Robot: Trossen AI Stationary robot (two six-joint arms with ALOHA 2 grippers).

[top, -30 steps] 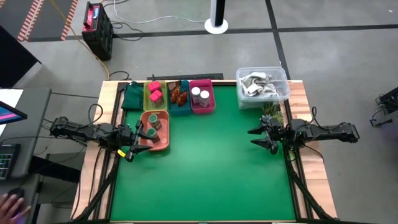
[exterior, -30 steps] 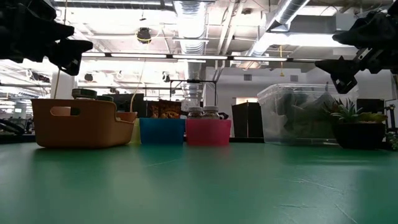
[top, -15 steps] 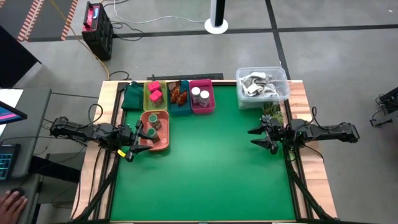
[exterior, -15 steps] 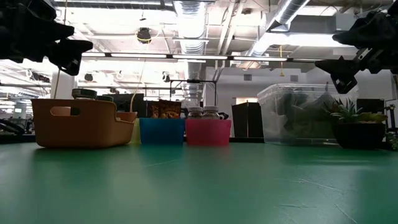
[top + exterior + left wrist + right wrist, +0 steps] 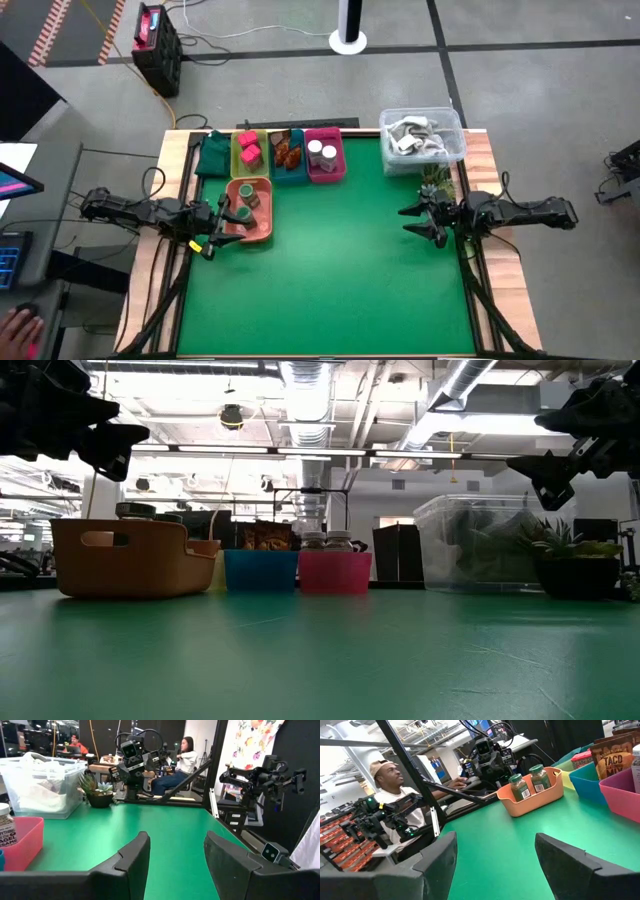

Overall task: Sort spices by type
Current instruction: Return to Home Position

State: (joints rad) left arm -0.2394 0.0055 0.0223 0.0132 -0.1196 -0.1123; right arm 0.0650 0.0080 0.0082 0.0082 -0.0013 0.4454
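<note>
Both arms sit at the table's sides, holding nothing: the left gripper [image 5: 215, 228] beside the orange plastic bin [image 5: 262, 232], the right gripper [image 5: 408, 222] near the small potted plant [image 5: 434, 178], each with fingers spread apart. Two dark green jars [image 5: 530, 779] stand upright in that bin, lids up. From above, pink cube boxes [image 5: 249, 147] fill the yellow tray [image 5: 236, 165], crinkly brown-orange packets [image 5: 288, 152] the blue tray [image 5: 289, 179], and round white-lidded jars [image 5: 321, 153] the pink tray [image 5: 326, 177]; at table level the bin hides the boxes
</note>
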